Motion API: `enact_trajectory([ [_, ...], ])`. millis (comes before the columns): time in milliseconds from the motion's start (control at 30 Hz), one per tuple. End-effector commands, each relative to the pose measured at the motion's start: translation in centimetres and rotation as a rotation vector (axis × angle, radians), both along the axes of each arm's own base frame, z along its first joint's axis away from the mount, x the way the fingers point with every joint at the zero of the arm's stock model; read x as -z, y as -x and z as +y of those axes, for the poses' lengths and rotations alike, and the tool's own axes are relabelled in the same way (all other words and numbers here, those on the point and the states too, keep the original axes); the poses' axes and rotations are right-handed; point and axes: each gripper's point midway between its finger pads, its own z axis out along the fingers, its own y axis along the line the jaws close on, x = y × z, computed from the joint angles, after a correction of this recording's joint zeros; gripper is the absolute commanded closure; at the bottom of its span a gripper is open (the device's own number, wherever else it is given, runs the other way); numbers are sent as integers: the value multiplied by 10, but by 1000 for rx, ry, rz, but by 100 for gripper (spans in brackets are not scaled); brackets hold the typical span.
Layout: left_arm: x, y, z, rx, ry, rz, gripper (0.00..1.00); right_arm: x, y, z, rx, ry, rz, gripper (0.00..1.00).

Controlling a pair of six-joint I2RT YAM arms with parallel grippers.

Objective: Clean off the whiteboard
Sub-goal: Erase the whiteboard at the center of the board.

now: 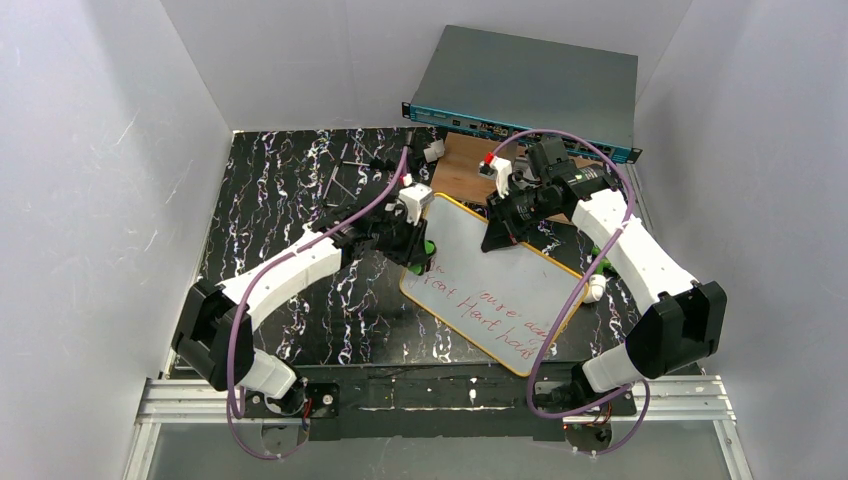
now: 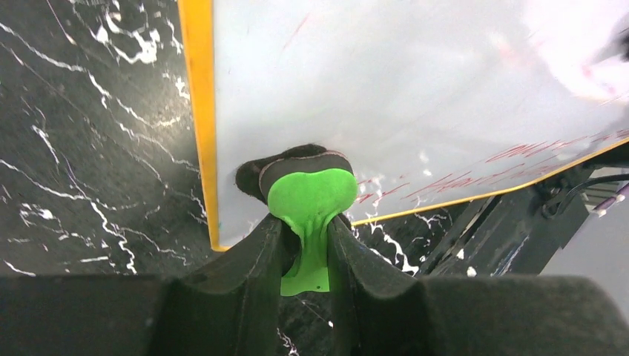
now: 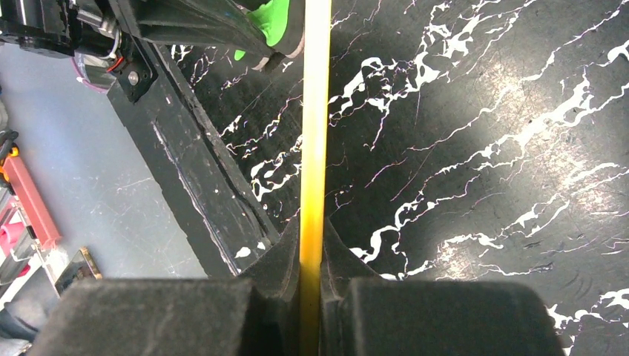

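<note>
The whiteboard (image 1: pixel 500 285) with its orange-yellow frame lies aslant at the table's middle, with red writing on its near half. My right gripper (image 1: pixel 497 232) is shut on its far edge; the right wrist view shows the frame (image 3: pixel 315 111) edge-on between my jaws (image 3: pixel 311 237). My left gripper (image 1: pixel 418 252) is shut on a green eraser (image 2: pixel 308 196). Its black felt pad touches the white surface (image 2: pixel 415 96) near the board's left edge. The eraser also shows in the right wrist view (image 3: pixel 271 18). Red lines (image 2: pixel 534 152) run along the near edge.
A brown wooden board (image 1: pixel 465 170) lies behind the whiteboard. A grey and teal equipment box (image 1: pixel 530 85) stands at the back. Thin metal tools (image 1: pixel 345 175) lie at the back left. White walls close both sides.
</note>
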Motion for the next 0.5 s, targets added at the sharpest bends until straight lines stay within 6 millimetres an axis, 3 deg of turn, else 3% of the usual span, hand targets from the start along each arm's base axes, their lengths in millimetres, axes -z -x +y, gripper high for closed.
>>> enact_trajectory([
  [0,-27,-10,-14,21,52,-62,100,-13,2,5,-71,-47,-102,99],
  [133,-1,0,-8,21,-14,-17,100,-13,3,5,-74,-49,-101,99],
  [333,47,36,1,47,-158,35,100,-12,4,6,-81,-56,-94,99],
  [467,62,47,3,32,-181,54,100,-13,5,6,-81,-57,-92,99],
])
